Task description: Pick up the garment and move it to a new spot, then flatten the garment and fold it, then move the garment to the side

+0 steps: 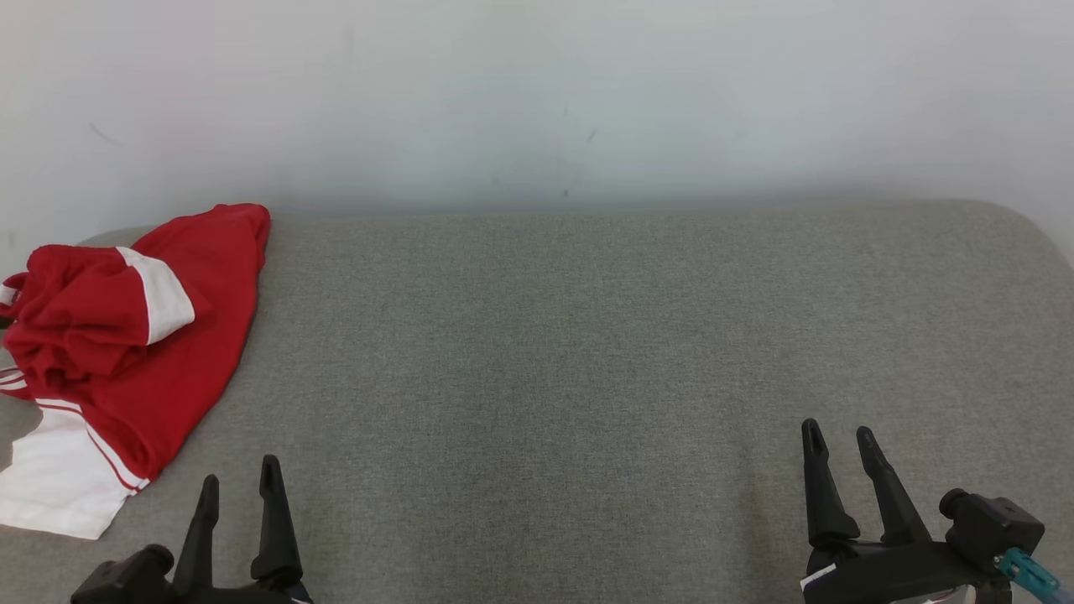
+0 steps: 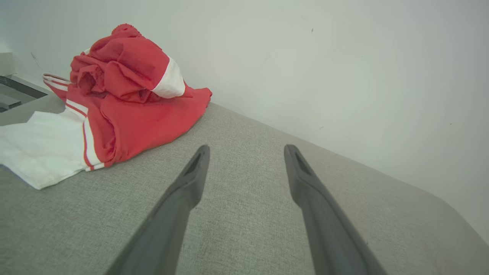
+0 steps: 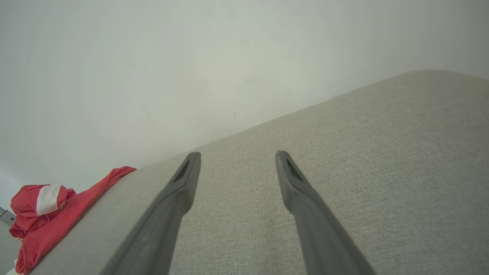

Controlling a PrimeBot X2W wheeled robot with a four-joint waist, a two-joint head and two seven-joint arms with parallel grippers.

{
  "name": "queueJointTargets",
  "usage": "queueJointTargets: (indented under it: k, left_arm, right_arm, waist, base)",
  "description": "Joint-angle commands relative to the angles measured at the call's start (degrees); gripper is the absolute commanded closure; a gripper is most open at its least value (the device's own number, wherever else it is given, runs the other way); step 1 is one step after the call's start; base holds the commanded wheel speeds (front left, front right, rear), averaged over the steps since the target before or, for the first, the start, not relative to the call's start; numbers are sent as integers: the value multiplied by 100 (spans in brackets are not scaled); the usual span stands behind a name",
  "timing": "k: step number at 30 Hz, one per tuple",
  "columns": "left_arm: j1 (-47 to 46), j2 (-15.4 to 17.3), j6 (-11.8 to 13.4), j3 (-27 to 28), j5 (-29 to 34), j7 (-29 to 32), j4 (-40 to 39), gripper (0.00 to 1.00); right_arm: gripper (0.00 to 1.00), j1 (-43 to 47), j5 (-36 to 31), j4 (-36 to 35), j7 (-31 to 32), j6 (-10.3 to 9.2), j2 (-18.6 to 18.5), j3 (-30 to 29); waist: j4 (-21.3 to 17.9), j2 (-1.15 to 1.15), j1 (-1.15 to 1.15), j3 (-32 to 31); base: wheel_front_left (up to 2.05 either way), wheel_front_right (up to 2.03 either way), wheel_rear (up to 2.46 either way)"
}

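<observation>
A red garment (image 1: 159, 335) with white panels and stripes lies crumpled in a heap at the far left of the grey fabric surface (image 1: 570, 352); it also shows as the garment (image 2: 130, 103) in the left wrist view and as a small red heap, the garment (image 3: 42, 217), at the lower left of the right wrist view. My left gripper (image 1: 239, 474) stands open near the front edge, just right of the garment's white hem, apart from it. Far to the right, my right gripper (image 1: 839, 436) is open over bare fabric. Both grippers, the left gripper (image 2: 246, 151) and the right gripper (image 3: 237, 156), hold nothing.
A pale wall (image 1: 537, 92) rises directly behind the grey surface. The surface's right end curves off at a rounded corner (image 1: 1032, 226). A dark ledge (image 2: 15, 89) shows beyond the garment at the left edge of the left wrist view.
</observation>
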Motion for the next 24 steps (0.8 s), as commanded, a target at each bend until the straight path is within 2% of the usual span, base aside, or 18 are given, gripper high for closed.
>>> queueJointTargets:
  k: [1, 11, 24]
  left_arm:
    - [-17, 38, 35, 3, 240, -71, -109, 0]
    - [77, 84, 84, -9, 754, -205, -202, 0]
    - [214, 125, -98, 28, 1305, -373, -233, 0]
  right_arm:
    - [0, 21, -229, -90, -69, 14, -15, 18]
    - [0, 50, -796, -114, -200, 15, -16, 50]
    - [0, 89, -1519, -151, -370, 16, -18, 74]
  waist:
    - [6, 0, 0, -2]
    - [28, 0, 0, -19]
    - [65, 0, 0, -58]
  base:
    - [0, 0, 0]
    - [0, 0, 0]
    - [0, 0, 0]
